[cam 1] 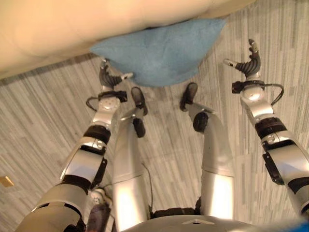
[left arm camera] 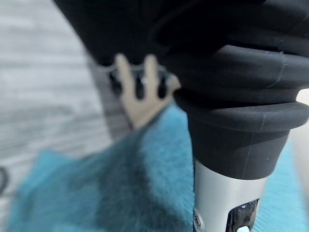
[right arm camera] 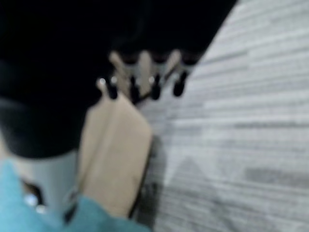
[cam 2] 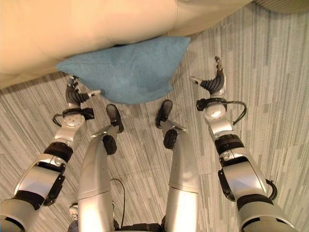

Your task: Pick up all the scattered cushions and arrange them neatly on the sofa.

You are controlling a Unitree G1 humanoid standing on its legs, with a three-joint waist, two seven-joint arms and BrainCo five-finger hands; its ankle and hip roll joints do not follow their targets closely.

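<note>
One soft teal-blue fabric cushion (cam 1: 159, 53) lies on the floor straight ahead of the robot at twelve o'clock, its far edge tucked against the front of the cream upholstered sofa (cam 1: 58, 29); its long axis runs across the view from nine to three o'clock, with one corner pointing up towards two o'clock. From the head views, the left hand (cam 1: 110, 77) sits just beside the cushion's near left edge, at about eight o'clock of the cushion, fingers spread open and holding nothing, thumb pointing at the fabric; whether a fingertip touches it cannot be told. The right hand (cam 1: 248, 63) hangs at about three o'clock of the cushion, apart from it over bare floor, fingers fully spread, thumb out towards the cushion, holding nothing. The left hand looks the nearer; the right would probably need to swing inward to take the other end. The grey striped carpet floor (cam 1: 43, 125) is flat all round; a small tan tag (cam 1: 6, 181) lies far off at eight o'clock.
</note>
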